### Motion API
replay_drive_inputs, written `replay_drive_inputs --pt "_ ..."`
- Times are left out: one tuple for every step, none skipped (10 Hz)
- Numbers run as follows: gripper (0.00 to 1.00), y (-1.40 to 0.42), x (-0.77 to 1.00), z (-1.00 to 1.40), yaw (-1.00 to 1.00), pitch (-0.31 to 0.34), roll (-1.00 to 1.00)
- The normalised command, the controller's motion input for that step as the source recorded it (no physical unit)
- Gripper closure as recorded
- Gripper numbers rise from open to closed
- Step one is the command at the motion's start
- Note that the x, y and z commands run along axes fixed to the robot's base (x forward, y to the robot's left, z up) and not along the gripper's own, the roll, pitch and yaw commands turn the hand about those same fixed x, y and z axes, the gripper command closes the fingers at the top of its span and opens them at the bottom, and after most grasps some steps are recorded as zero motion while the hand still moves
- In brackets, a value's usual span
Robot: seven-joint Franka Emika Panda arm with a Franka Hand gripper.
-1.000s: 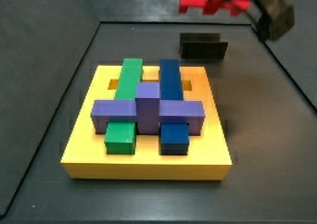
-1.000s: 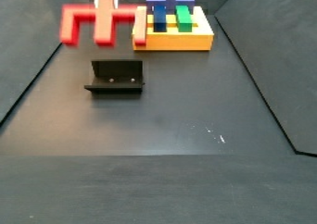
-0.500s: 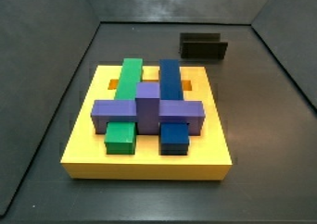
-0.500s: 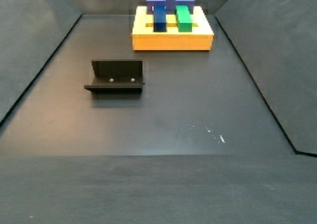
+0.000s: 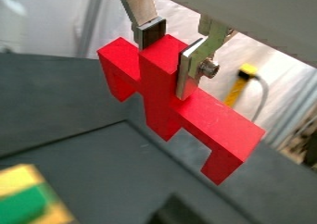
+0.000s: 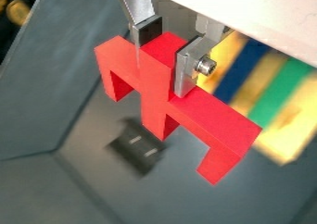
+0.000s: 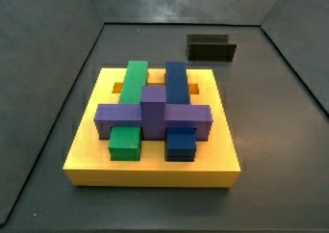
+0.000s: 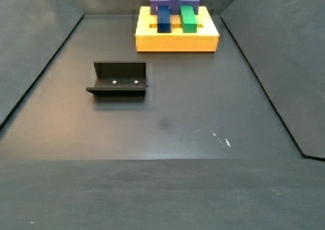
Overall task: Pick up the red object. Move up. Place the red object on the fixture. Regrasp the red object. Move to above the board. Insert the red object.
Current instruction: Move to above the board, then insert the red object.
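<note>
In both wrist views my gripper (image 5: pixel 170 44) (image 6: pixel 165 44) is shut on the top stub of the red object (image 5: pixel 173 103) (image 6: pixel 168 93), a bright red arch block whose crossbar and three legs hang below the silver fingers. It is held high above the floor; neither side view shows gripper or red object. The fixture (image 8: pixel 118 80) (image 7: pixel 213 49), a small dark bracket, stands on the dark floor and appears far below the red object in a wrist view (image 6: pixel 137 146). The yellow board (image 7: pixel 110 160) (image 8: pixel 176 43) carries green, blue and purple blocks.
Dark walls (image 8: pixel 38 67) ring the floor. A corner of the yellow board with a green block (image 5: pixel 21 198) shows in a wrist view. A yellow cable (image 5: pixel 247 78) lies outside the enclosure.
A second ago the gripper with the red object showed at the upper edge of both side views; it has since risen out of them. Fixture and board have not moved.
</note>
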Motion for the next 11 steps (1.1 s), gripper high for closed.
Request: replay_drive_inputs --pt "1.00 -0.77 -0.64 0.12 0.06 0.054 -1.00" --pt "1.00 -0.40 -0.36 0.06 0.07 0.048 -1.00" --pt "1.00 -0.22 -0.22 0.04 0.06 0.041 -1.00" --pt "1.00 -0.09 -0.14 0.03 0.06 0.020 -1.00" --pt "1.00 -0.03 -0.10 0.00 0.06 0.001 -1.00" --pt "1.00 0.02 -0.07 0.01 0.05 -0.016 -0.98" --pt "1.00 0.02 -0.06 0.00 0.03 -0.030 -0.73" --pt "1.00 0.02 -0.05 -0.01 0.02 -0.035 -0.50" --pt "1.00 0.01 -0.03 0.00 0.01 -0.030 -0.28" --pt "1.00 0.00 0.00 -0.02 0.00 0.000 0.00" --pt "1.00 0.08 0.00 -0.17 0.00 0.000 0.00"
